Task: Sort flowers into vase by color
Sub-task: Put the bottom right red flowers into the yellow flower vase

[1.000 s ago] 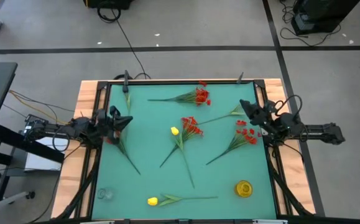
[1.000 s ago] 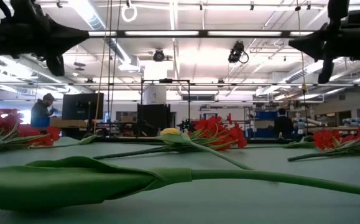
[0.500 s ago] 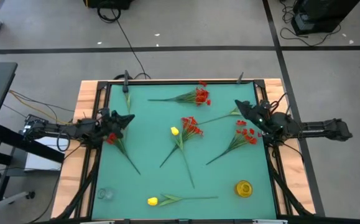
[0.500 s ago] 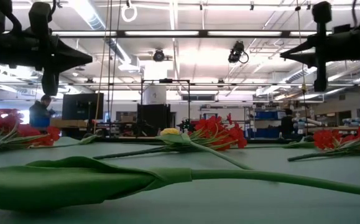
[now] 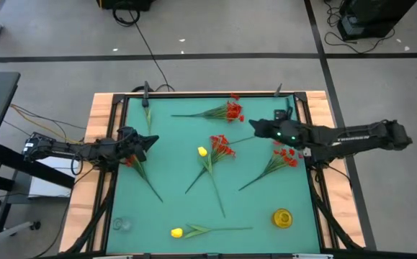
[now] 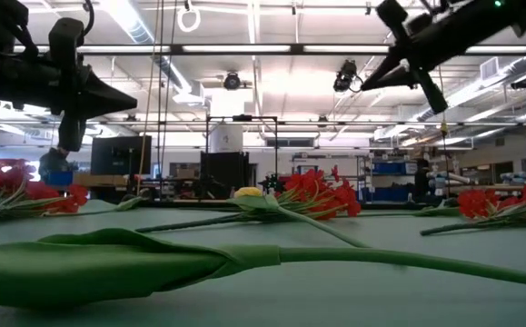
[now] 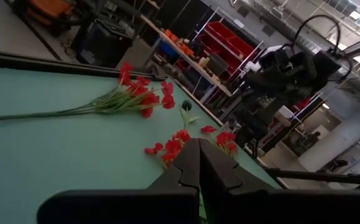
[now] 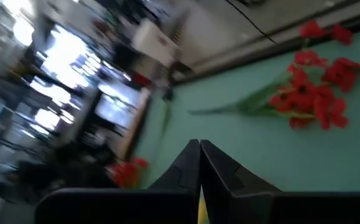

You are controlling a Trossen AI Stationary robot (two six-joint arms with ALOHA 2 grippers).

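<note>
Reaching in over the teal-green table mat from the right, the right gripper hangs above the far right part of the surface, its dark fingers pressed together, tips meeting in the right wrist view; it holds nothing; just beside it lie a red-bloomed artificial stem near the far edge and another red cluster with green stalk by the right edge; the left gripper hovers at the left edge, fingers likewise closed and empty, over a red flower on a long thin stalk; at the centre a small yellow tulip-like head lies touching a red cluster; another yellow tulip rests near the front edge; a clear glass vase stands at the front left corner, a yellow-tinted vase at the front right; no legible writing or brand shows.
</note>
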